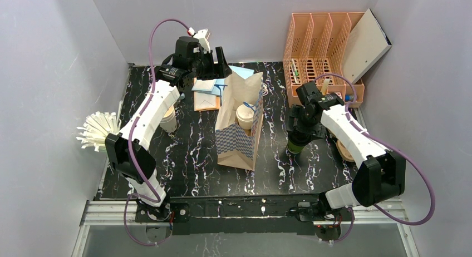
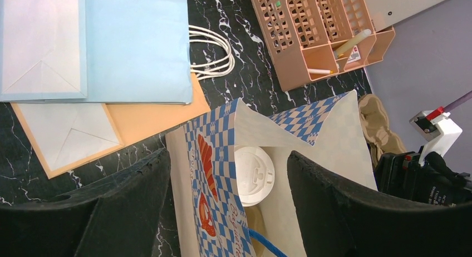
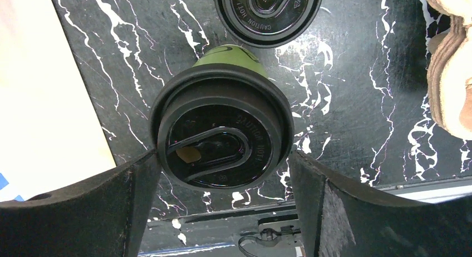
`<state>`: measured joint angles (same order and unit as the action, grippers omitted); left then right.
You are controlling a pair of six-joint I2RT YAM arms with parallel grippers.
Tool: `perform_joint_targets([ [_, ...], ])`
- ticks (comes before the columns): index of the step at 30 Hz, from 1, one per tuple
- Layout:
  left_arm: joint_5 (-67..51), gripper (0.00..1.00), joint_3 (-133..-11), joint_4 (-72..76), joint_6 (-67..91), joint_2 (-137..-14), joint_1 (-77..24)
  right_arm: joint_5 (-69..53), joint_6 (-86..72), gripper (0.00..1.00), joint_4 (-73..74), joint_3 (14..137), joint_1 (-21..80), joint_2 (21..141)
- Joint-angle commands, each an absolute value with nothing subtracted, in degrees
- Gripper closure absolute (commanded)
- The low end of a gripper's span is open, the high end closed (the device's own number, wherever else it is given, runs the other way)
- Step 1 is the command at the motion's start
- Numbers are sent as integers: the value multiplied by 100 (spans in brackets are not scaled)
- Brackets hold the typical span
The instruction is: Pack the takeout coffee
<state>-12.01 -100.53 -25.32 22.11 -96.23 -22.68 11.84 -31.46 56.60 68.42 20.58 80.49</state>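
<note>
Black marbled table (image 1: 189,157), grey walls all round. Far out past the left arm's elbow bristles the straw holder (image 1: 100,130). The left gripper (image 2: 228,159) hangs with its fingers spread wide and nothing between them; flat paper bags (image 2: 133,45) lie beyond its left finger. Directly beneath its gap is the open checked paper bag (image 2: 217,157), with a white-lidded cup (image 2: 253,175) down inside.

Across to the right gripper (image 3: 222,157): the takeout coffee (image 3: 220,129) stands on the table right between its fingers, black lid on, green wall showing beyond. Both fingers are still closing in on the lid's rim, so I don't read that as a hold on the cup yet. A spare black lid (image 3: 267,12) lies just past the fingertips.

Handling? Paper wall, likely light, and it will buckle under a hard squeeze. The lid could pop off if it takes the load. Better to hold just below the rim, where the cup is stiffest, and keep it upright.
</note>
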Motion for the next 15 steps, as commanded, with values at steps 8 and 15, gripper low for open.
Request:
perform_joint_targets([
  [8, -1237, 27, -10094, -2472, 2216, -9398, -2276, 1203, -3148, 18, 5390, 6762, 2025, 7976],
  [15, -1221, 27, -10206, -2511, 2151, -9483, -2276, 1119, -3106, 29, 5480, 6883, 2024, 7962],
])
